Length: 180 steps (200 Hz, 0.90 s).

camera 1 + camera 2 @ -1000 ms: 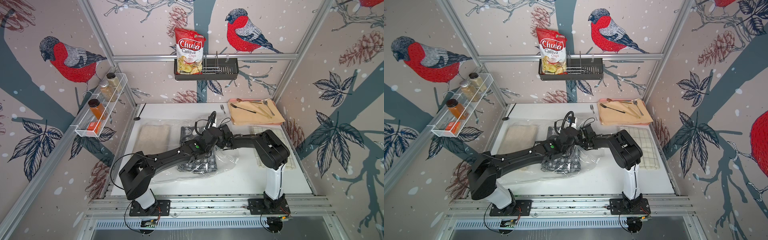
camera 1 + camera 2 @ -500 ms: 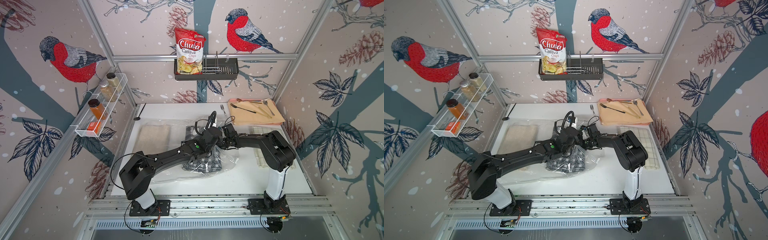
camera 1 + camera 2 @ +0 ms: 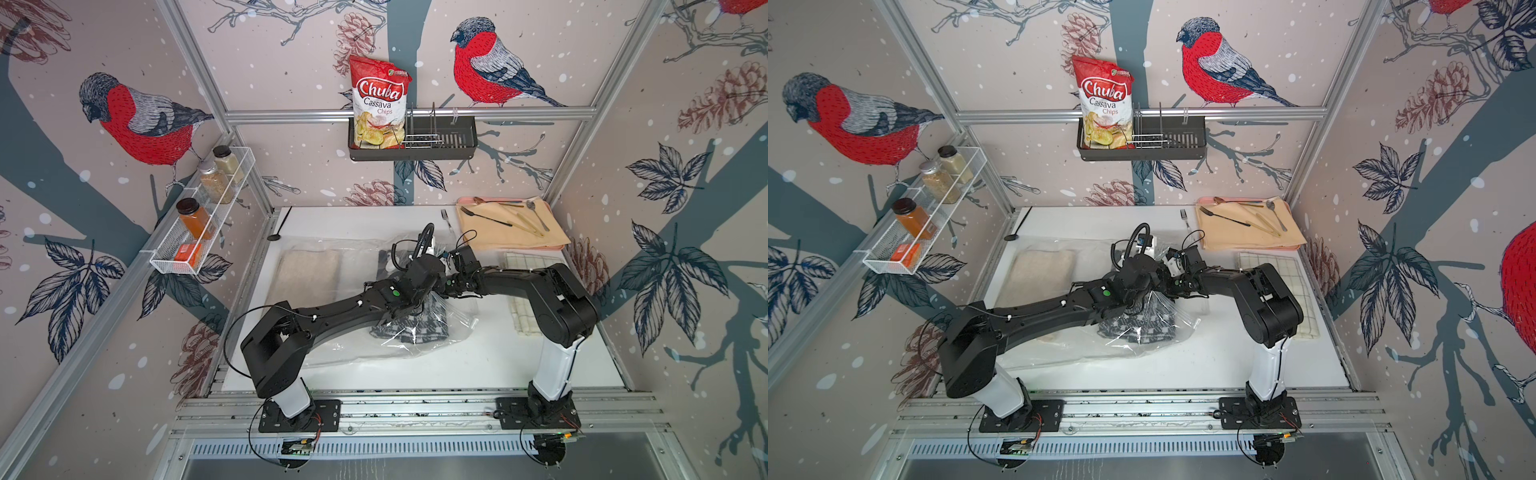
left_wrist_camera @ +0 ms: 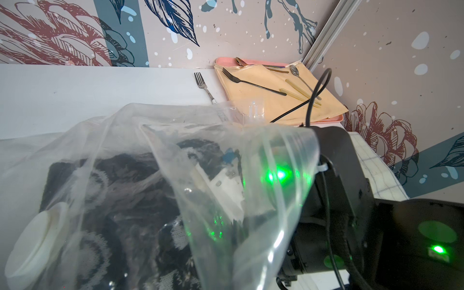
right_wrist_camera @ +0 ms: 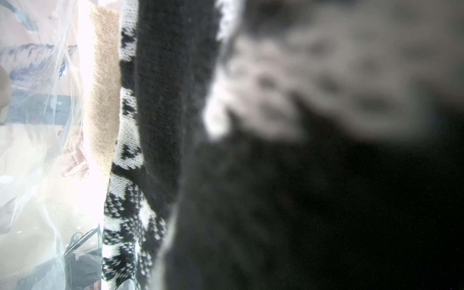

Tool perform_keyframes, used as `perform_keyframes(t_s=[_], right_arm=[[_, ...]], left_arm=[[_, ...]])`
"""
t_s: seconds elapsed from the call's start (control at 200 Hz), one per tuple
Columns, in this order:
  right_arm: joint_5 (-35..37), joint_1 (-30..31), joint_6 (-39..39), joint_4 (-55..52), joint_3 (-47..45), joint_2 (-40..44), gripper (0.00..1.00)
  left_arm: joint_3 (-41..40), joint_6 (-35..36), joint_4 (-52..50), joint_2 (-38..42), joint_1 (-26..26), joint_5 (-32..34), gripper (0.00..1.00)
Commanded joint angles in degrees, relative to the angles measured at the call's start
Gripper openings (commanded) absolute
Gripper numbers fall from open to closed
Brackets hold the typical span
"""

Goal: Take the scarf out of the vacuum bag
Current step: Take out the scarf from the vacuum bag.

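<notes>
Nearest you, the scarf lies bunched inside the vacuum bag, just below both grippers. The left gripper pinches the bag's film into a tent; the right gripper, inside the mouth, is closed on scarf knit. Your left wrist view shows the white valve cap.
</notes>
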<state>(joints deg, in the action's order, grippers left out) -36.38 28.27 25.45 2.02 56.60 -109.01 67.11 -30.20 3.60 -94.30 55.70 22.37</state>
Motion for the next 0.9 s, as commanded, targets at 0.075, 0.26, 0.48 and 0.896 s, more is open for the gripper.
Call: perform_keyframes(t_s=[0.075, 0.26, 0.48, 0.896], right_arm=[[-0.1, -0.5, -1.0, 0.4, 0.0, 0.9, 0.0], [1.2, -0.6, -2.5, -1.9, 1.0, 2.0, 0.0], [3.1, -1.4, -4.1, -4.5, 2.2, 2.7, 0.0], [6.1, -1.6, -5.8, -7.4, 4.2, 2.0, 0.0]], left_arm=[[-0.1, -1.3, 1.7, -0.5, 0.0, -1.9, 0.0], [-0.5, -1.7, 1.2, -1.5, 0.0, -2.5, 0.0], [-1.3, -1.8, 1.2, -1.3, 0.0, -2.5, 0.0], [-2.7, -2.0, 1.1, -1.4, 0.0, -2.8, 0.0]])
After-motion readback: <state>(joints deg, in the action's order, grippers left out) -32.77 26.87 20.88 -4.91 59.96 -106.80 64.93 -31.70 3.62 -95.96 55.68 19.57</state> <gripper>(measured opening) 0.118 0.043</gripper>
